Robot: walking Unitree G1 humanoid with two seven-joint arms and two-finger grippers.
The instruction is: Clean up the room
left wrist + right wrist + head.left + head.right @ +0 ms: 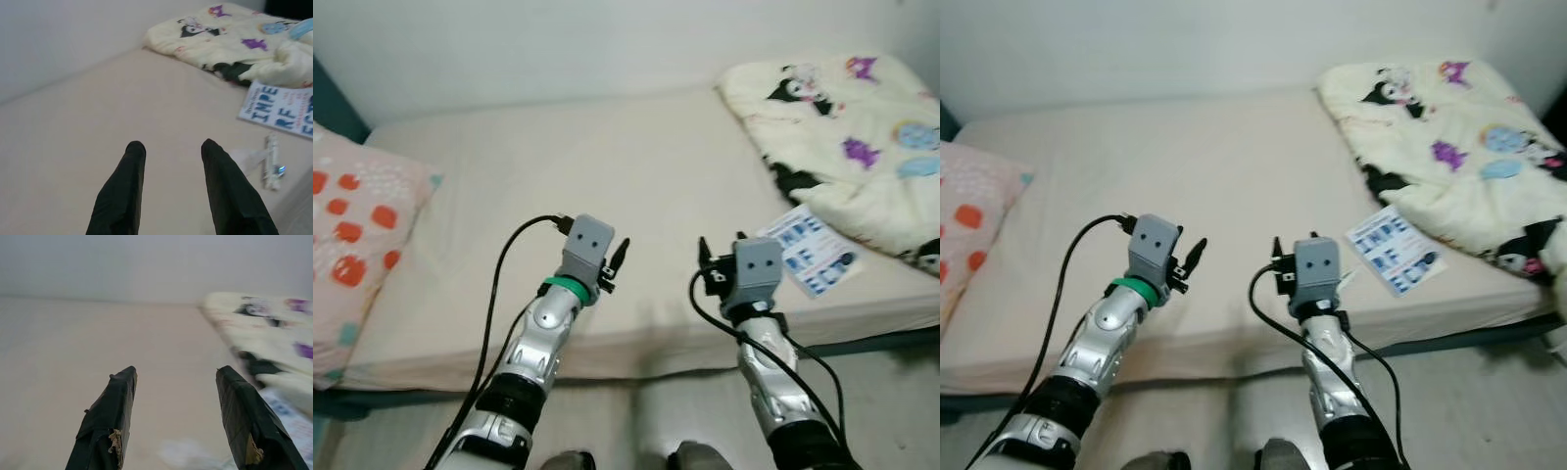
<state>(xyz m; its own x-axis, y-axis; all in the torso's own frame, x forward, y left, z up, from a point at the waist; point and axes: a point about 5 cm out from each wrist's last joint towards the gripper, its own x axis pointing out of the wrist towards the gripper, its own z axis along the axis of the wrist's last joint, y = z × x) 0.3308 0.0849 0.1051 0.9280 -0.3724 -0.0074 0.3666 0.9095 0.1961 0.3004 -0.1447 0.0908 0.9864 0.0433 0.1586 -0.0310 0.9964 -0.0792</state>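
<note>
My left pincer point(618, 262) and right pincer point(707, 262) hover empty, fingers apart, over the bed point(636, 176). I judge I'm approaching: the booklet point(810, 251) at two o'clock, beside the blanket point(847, 127), needs my right pincer's reach.

Silver arms w/ grey wrist boxes, black cables; left tool point(619, 257) arm has green ring.

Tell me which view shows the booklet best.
The left wrist view: the booklet lies near, its big blue letters legible, though cut off at the edge. Both eye views show it whole but small, beside the blanket. The right wrist view blurs it.
</note>
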